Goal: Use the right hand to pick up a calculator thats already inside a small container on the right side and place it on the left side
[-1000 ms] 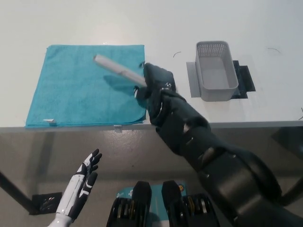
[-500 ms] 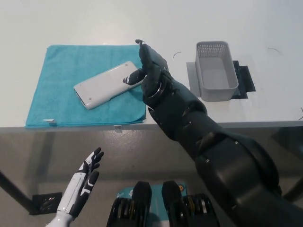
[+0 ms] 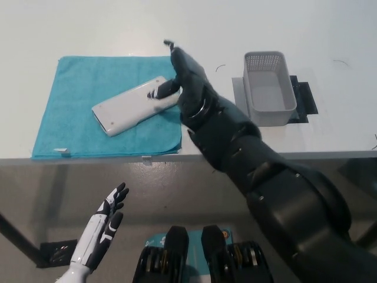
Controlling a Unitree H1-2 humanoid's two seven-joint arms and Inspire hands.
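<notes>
The black right robot hand [image 3: 184,82] reaches in from the lower right across the tabletop [image 3: 177,29], its forearm angled up and to the left. Its fingers are spread apart and hold nothing, one fingertip at the near end of the calculator [image 3: 134,105]. The white calculator lies flat on the teal towel [image 3: 70,118] on the left side, tilted diagonally. The small grey container [image 3: 269,88] stands on the right, well apart from it. The white left robot hand [image 3: 103,227] rests below the tabletop edge at lower left, fingers apart. Compared with half a second ago, the right hand has lifted slightly up and away, while the calculator has stayed where it lay.
</notes>
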